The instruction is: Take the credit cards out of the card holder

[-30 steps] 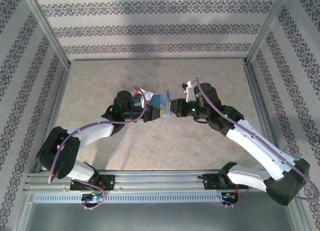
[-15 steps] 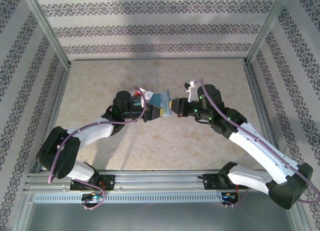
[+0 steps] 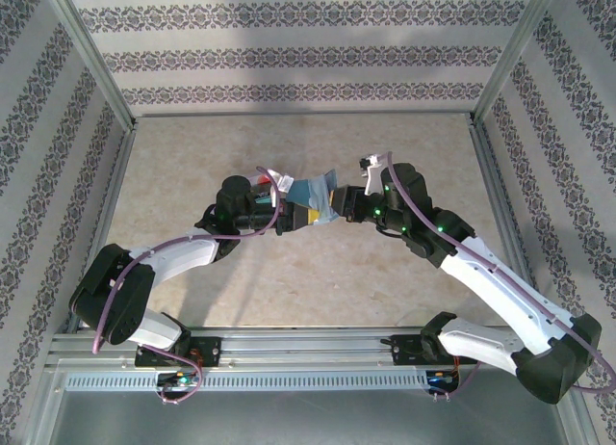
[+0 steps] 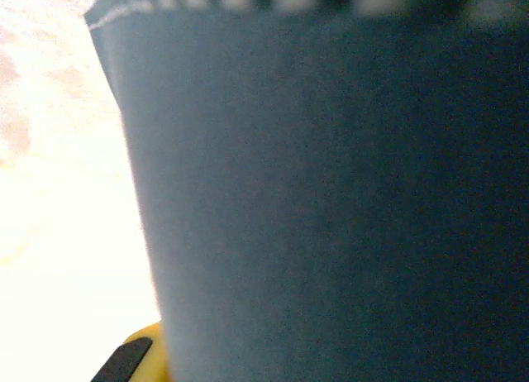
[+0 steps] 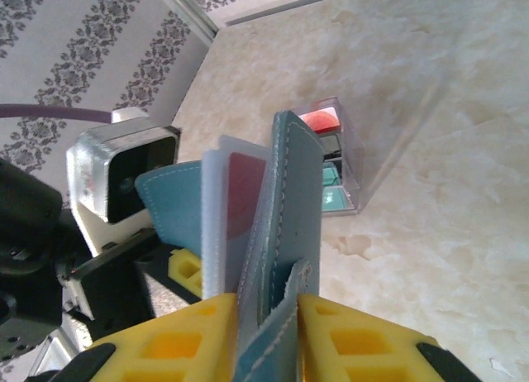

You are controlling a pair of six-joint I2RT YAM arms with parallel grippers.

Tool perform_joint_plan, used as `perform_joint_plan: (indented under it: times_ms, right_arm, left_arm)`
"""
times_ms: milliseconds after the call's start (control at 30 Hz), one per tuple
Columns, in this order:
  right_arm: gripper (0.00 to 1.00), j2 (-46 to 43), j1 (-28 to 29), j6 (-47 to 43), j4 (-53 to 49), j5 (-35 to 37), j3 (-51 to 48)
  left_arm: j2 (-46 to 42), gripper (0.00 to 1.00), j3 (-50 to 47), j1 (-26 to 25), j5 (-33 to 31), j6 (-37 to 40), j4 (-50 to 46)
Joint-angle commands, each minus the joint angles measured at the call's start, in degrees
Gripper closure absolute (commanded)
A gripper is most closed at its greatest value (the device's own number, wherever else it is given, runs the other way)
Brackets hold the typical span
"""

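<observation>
Top view: soft blue-grey bifold card holder (image 3: 314, 193) is held above the beige marbled tabletop (image 3: 289, 281). Left gripper (image 3: 287, 218) clamps its left end, right gripper (image 3: 339, 206) its right end.

Left wrist: holder panel close up, yellow finger pad (image 4: 142, 359) at its lower left.

Right wrist: yellow fingers (image 5: 355, 336) pinch the holder's stitched edge. A white plastic card with a red patch (image 5: 225, 208) pokes out of the holder. A clear plastic box (image 5: 335, 163) sits behind it.
</observation>
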Motion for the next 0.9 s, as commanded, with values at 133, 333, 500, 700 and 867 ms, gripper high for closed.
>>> perform_joint_plan:
  times_ms: [133,333,500,700,867]
  right_arm:
    - [0.83,-0.9,-0.8,-0.6,3.0,0.7,-1.8]
    - [1.00,-1.1,-0.8,-0.3,2.8,1.0,-1.8]
    - [1.00,-1.2,-0.7,-0.3,2.1,1.7,-1.9]
    - [1.00,-0.9,-0.5,-0.3,2.2,1.8,-1.6]
    - [1.00,-0.6,-0.2,-0.2,2.2,2.4,-1.7]
  left_arm:
    - [-1.8,0.94,0.0,-0.9,2.9,-0.7,6.1]
    - [-1.9,0.48,0.0,-0.8,2.3,-1.3,5.5]
    - [-2.1,0.33,-0.2,-0.8,2.5,-1.8,5.8]
    - [-1.9,0.17,0.0,-0.8,3.0,-3.1,7.8]
    - [-1.4,0.08,-0.3,-0.9,3.4,-4.6,10.6]
